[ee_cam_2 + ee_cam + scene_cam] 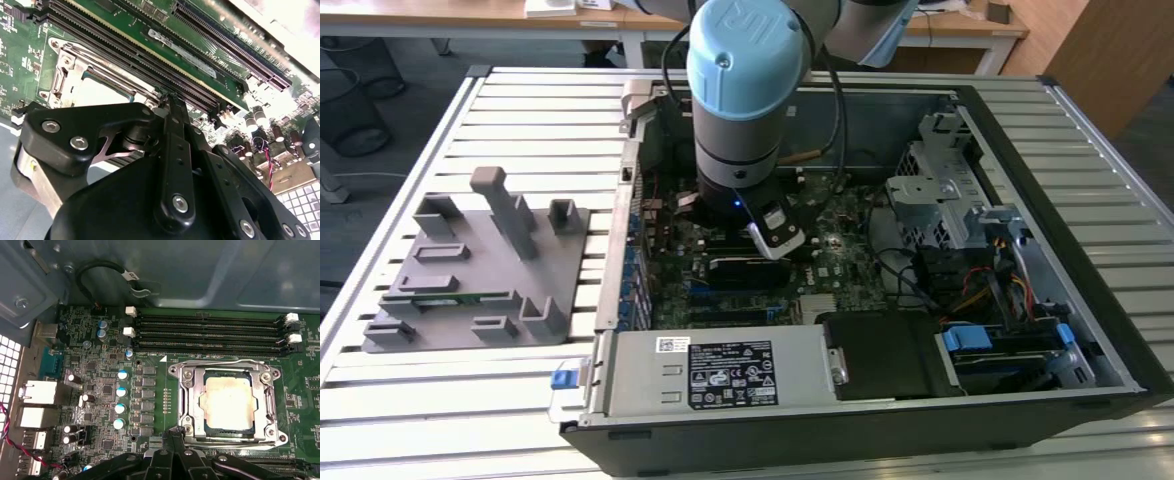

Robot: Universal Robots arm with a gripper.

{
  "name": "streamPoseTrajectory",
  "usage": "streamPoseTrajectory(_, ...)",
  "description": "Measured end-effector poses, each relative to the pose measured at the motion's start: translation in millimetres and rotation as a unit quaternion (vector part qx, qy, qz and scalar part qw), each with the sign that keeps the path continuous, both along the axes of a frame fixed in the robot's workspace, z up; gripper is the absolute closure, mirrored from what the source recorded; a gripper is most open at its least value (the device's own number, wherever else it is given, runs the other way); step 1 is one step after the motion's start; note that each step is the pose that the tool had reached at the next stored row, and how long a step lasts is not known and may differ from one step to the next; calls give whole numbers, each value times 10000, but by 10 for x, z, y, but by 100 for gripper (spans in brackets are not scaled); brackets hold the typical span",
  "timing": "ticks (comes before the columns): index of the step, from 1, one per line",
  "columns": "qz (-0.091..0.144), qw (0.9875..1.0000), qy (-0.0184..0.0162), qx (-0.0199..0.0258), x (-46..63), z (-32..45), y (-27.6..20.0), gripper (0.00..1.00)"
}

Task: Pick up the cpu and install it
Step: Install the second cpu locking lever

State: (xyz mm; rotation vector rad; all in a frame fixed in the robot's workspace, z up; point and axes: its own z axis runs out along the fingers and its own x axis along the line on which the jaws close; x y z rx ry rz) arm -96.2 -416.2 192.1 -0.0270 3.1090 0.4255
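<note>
We see cpu point(229, 405) already lying in socket point(184, 405), silvery top bright, metal frame around it; same chip in second wrist view point(102, 91). Gripper point(172, 437) hangs just beside socket edge, inside case point(1067, 130) on table point(520, 90), above motherboard point(100, 390). Fingers point(175, 150) pressed together, nothing between them. We judge seating the step in hand: chip should lie flat and square within frame, corners matched, no tilt, only light downward contact, clear of memory slots point(210, 330).
</note>
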Motion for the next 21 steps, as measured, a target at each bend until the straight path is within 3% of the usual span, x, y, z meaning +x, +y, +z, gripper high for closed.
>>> streamPoseTrajectory(11,0,10000,-1,9,-5,-2,39,89)
streamPoseTrajectory(21,0,10000,0,10,-7,-20,45,89)
